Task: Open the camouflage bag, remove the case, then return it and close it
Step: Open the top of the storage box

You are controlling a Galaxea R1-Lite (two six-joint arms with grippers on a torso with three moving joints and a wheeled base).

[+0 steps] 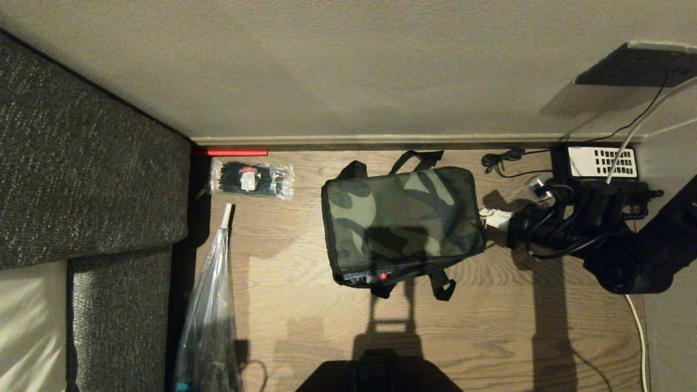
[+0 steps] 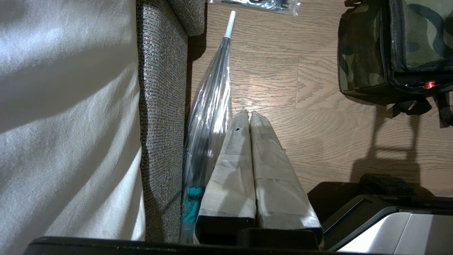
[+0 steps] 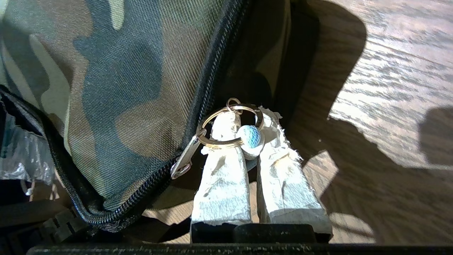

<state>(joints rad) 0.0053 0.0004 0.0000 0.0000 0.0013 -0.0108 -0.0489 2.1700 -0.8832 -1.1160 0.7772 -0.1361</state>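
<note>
The camouflage bag (image 1: 400, 223) lies on the wood floor with its green lid down. Along its near side the zip stands parted, and silvery lining (image 3: 21, 159) shows in the gap. There the case shows only as a black edge with a small red dot (image 1: 383, 276). My right gripper (image 1: 493, 218) is at the bag's right side. It (image 3: 244, 124) is shut on the blue bead (image 3: 250, 136) of a key ring (image 3: 216, 141) that hangs from the zip pull (image 3: 185, 157). My left gripper (image 2: 248, 115) is shut and empty, parked high beside the sofa.
A grey sofa (image 1: 81, 163) fills the left. A clear folded umbrella (image 1: 209, 316) lies along it, and a packet of black cable ties (image 1: 251, 178) sits by the wall. At the right stand a black telephone (image 1: 599, 161) and tangled cables (image 1: 503, 160).
</note>
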